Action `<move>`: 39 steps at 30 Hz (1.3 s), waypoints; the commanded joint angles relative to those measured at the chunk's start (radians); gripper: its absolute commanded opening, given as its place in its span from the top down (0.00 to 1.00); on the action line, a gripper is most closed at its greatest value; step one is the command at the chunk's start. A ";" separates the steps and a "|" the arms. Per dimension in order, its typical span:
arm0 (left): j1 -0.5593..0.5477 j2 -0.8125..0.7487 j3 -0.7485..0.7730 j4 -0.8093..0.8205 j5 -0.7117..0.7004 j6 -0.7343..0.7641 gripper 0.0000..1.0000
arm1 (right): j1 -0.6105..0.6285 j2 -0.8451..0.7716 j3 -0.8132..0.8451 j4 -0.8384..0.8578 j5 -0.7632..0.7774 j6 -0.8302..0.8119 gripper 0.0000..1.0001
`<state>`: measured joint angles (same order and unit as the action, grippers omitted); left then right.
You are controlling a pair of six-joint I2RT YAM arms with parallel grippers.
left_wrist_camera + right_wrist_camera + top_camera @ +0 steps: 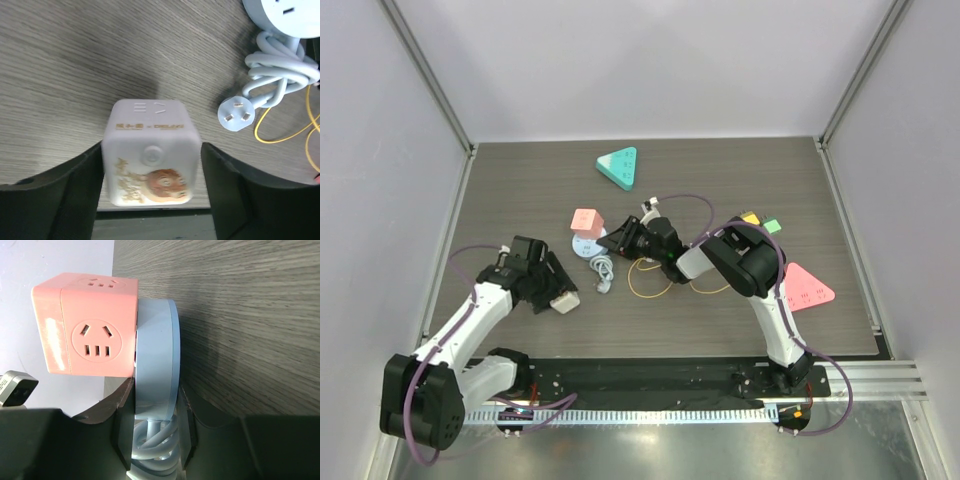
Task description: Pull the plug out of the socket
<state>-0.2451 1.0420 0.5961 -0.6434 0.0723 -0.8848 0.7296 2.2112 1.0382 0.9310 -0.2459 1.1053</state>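
**1. Left arm.** Nearest the bases, the left gripper (557, 291) brackets the white cube (150, 165), which stands on the table (520, 190). Its fingers (75, 185) lie against or just beside two opposite faces. Whether they clamp the cube cannot be told. This cube is free of any socket.

**2. Cable.** Just beyond lie the coiled cable (280, 70) and its three-pin plug (236, 113), which is unconnected.

**3. Right arm.** Further out, the right gripper (155, 392) is closed narrow on the near edge of the round socket (155, 365). The pink cube (95, 325) sits flush against the socket's face.

**4. Which part is the plug.** This cannot be settled. The white cube is already off, and the pink cube is seated.

**5. Handling (judged).**
- Both cubes look like light, rigid moulded plastic with glossy faces and rounded corners, so they are likely to be slippery.
- Either cube should be taken on two opposite flat faces, close to the joint.
- The pull should run straight along the pins, without twisting.
- The socket is light and must be held down.
- The cable is soft and is no place to pull.

**6. Count.**

| Item | Number |
|---|---|
| White cube | 1 |
| Pink cube | 1 |
| Round socket | 1 |
| Cable with three-pin plug | 1 |
| Yellow loops (280, 141) | 2 |
| Yellow block (751, 217) | 1 |
| Green block (772, 225) | 1 |
| Pink triangle (807, 288) | 1 |
| Teal triangle (619, 167), farthest | 1 |
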 commanded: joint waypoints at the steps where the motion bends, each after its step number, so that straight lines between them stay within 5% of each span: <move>1: 0.004 -0.020 0.024 0.014 -0.003 -0.020 0.23 | -0.002 -0.016 -0.010 0.020 -0.016 -0.021 0.99; 8: 0.006 0.033 0.140 -0.062 -0.012 0.032 0.11 | -0.002 -0.002 0.000 0.028 -0.035 -0.009 0.99; 22: 0.004 -0.004 0.387 -0.119 -0.160 0.138 0.11 | -0.001 -0.001 -0.003 0.032 -0.043 -0.009 0.99; 36: 0.006 0.444 0.834 -0.128 0.084 0.360 0.12 | -0.002 -0.005 -0.012 0.037 -0.058 -0.012 0.99; 39: 0.004 0.545 0.858 -0.139 -0.003 0.395 0.08 | -0.002 -0.004 -0.006 0.032 -0.062 -0.015 0.99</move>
<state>-0.2455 1.5291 1.4193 -0.7601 0.0937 -0.5564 0.7288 2.2124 1.0355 0.9340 -0.2871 1.1095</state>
